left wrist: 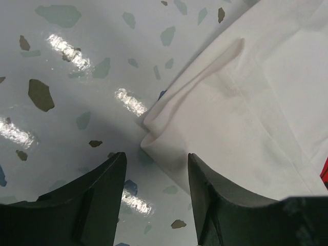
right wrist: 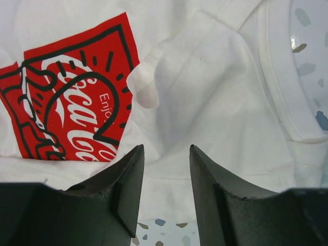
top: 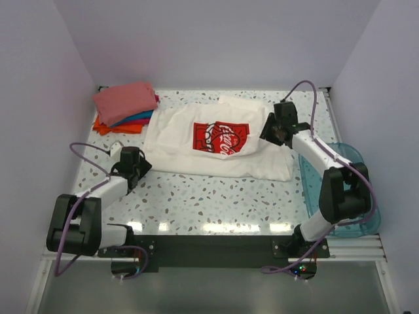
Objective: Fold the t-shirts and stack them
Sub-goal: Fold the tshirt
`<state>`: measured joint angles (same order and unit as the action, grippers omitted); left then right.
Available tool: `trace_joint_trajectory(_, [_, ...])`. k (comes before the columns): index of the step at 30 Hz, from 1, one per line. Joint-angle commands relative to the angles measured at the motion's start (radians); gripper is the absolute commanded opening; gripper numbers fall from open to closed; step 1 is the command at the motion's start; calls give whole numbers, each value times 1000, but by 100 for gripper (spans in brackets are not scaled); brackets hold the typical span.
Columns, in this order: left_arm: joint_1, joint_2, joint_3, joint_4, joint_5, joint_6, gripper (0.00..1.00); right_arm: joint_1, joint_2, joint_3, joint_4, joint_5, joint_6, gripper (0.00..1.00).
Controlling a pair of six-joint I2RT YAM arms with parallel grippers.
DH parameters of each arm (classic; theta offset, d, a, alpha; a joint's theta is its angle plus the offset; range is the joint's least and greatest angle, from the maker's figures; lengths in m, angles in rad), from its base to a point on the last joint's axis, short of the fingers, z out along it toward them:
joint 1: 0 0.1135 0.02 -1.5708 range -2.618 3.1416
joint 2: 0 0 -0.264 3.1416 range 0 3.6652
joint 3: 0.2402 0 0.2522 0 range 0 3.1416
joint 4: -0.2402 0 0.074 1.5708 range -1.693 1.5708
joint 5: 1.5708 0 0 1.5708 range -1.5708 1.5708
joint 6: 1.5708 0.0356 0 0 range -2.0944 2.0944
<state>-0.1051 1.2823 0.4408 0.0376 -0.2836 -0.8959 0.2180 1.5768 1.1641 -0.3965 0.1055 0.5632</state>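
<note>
My left jaws stand open with nothing between them. Their two dark fingers rise from the bottom of the left wrist view. Just beyond the gap lies a rolled corner of the white cotton t-shirt (left wrist: 246,118), which spreads away to the upper right of that frame. The rest is glossy, speckled grey-white counter (left wrist: 77,102). A sliver of red shows at the right edge, cut off.

My right jaws are also parted and empty, hanging over the same shirt. Its red rectangular chest print (right wrist: 72,97) with white script fills the left of the right wrist view, partly cropped. A bunched white fold sits in the middle. I cannot tell whether my fingertips touch the cloth.

From above, the white shirt lies rumpled and roughly flat in the centre of the counter. My left jaws are at its lower left corner and my right jaws at its right edge.

In the upper left a folded salmon-pink shirt (top: 124,101) tops a stack. Only the edges of a teal-blue shirt, a magenta-red shirt and an orange shirt (top: 108,125) peek out beneath it.

At the right a translucent teal plastic bin (top: 351,152) is largely hidden behind my right arm, so I cannot make out its inside.
</note>
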Motion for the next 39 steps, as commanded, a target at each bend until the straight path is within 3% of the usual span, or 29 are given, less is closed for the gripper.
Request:
trace_joint_trajectory(1, [2,48,55,47,-8,3,56,43,49,14,28,-24,-14,43])
trace_joint_trajectory(6, [2,118,91,44,-19,-3,48,81,170,98,-1,2,-20,34])
trace_joint_trajectory(12, [2,156,99,51,-6,-1,32,86,305,218,-5,4,-49,33])
trace_joint_trajectory(18, [2,128,76,47,7,-3,7,86,439,334,47,-61,-54,4])
trace_joint_trajectory(21, [2,92,62,36,12,0,0,89,482,384,62,-84,-57,3])
trace_joint_trajectory(24, [2,59,39,31,23,0,0,89,489,398,74,-104,-62,3])
trace_joint_trajectory(26, [2,43,30,31,24,-3,0,90,476,390,79,-92,-62,4])
trace_joint_trajectory(29, [2,11,13,19,26,-1,0,89,404,355,77,-58,-72,14])
trace_joint_trajectory(34, [4,-92,-8,-36,-15,3,0,90,229,287,-16,46,-88,47])
trace_joint_trajectory(39, [62,-248,-34,-157,-25,8,0,90,39,116,-105,102,-17,48])
